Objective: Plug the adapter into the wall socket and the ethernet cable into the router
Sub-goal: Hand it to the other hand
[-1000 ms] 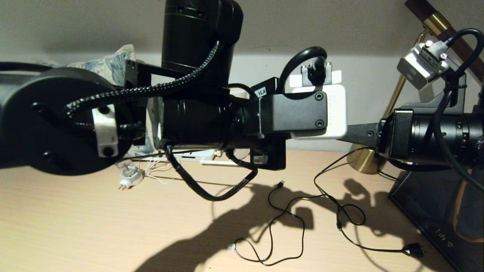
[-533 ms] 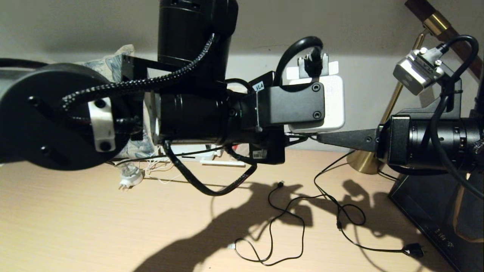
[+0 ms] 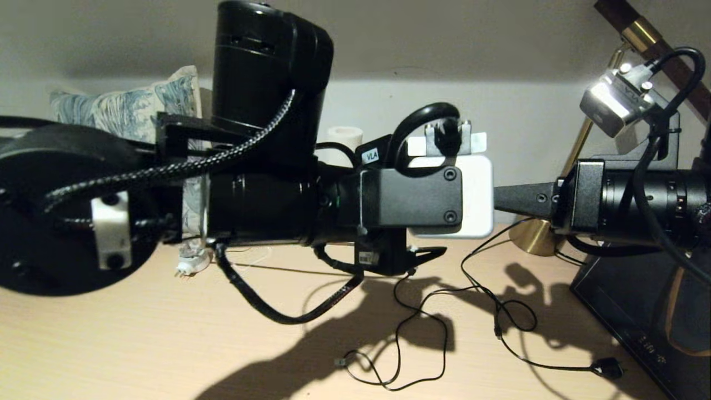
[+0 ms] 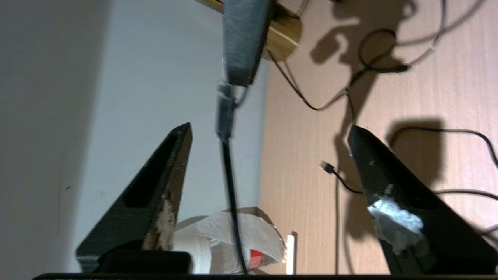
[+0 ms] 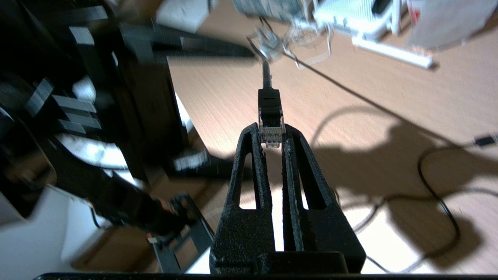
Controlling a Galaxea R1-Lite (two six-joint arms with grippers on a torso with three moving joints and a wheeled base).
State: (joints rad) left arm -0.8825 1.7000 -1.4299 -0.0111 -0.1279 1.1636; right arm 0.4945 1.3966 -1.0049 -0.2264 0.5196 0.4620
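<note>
Two loose black cords (image 3: 422, 333) on desk (image 3: 139, 344)

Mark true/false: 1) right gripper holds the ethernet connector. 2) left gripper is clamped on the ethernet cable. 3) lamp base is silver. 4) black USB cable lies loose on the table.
1) True: the right gripper pinches the ethernet cable at its clear connector.
2) False: the left gripper is open, with the cable running between its fingers untouched.
3) False: the lamp base is brass-coloured.
4) True: the USB cable lies slack on the table.
</note>
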